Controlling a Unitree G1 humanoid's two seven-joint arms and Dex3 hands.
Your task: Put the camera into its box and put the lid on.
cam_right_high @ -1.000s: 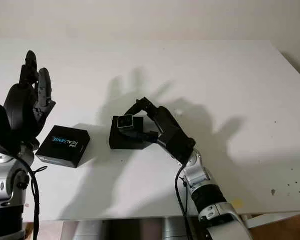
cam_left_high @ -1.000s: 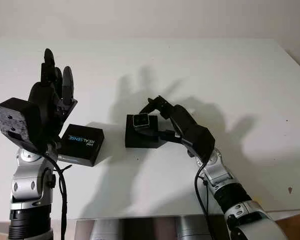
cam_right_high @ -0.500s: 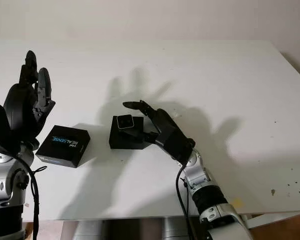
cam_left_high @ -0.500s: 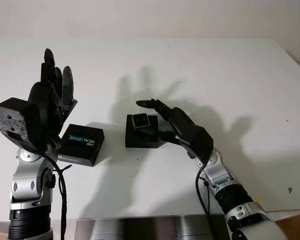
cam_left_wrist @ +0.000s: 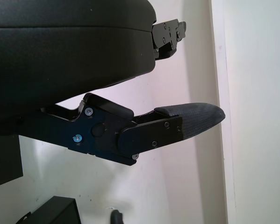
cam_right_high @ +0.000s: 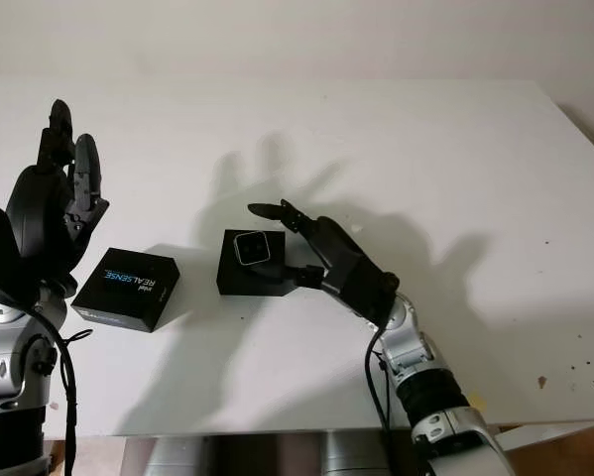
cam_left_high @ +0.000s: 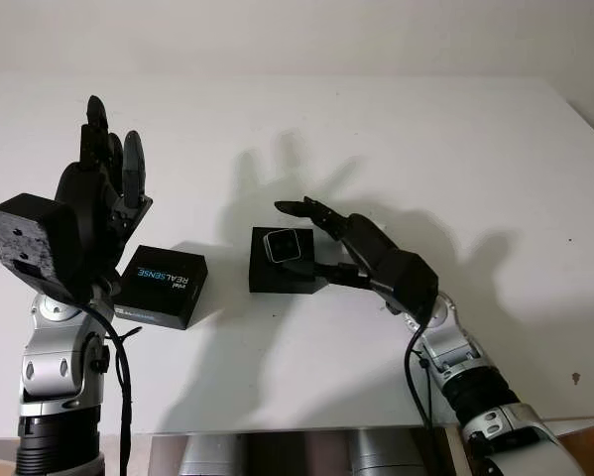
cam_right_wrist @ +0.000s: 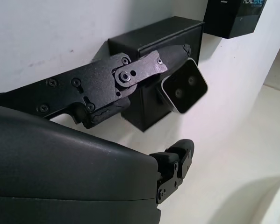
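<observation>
Left eye view: the camera (cam_left_high: 281, 245) sits end-up in the black box (cam_left_high: 283, 273) on the counter (cam_left_high: 475, 159), poking above the rim. The right hand (cam_left_high: 361, 248), open and empty, hovers beside it. The lid (cam_left_high: 160, 286) lies beside the raised, open left hand (cam_left_high: 103, 188). Risk: the lid may jam on the proud camera (or tip it).

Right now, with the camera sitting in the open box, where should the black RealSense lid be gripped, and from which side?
Grip the flat black RealSense-printed lid across its two short side walls, coming down from above. It lies flat on the white table, apart from the black box, so only its edges offer hold. The left robot hand, open and raised beside it, is nearest.
</observation>
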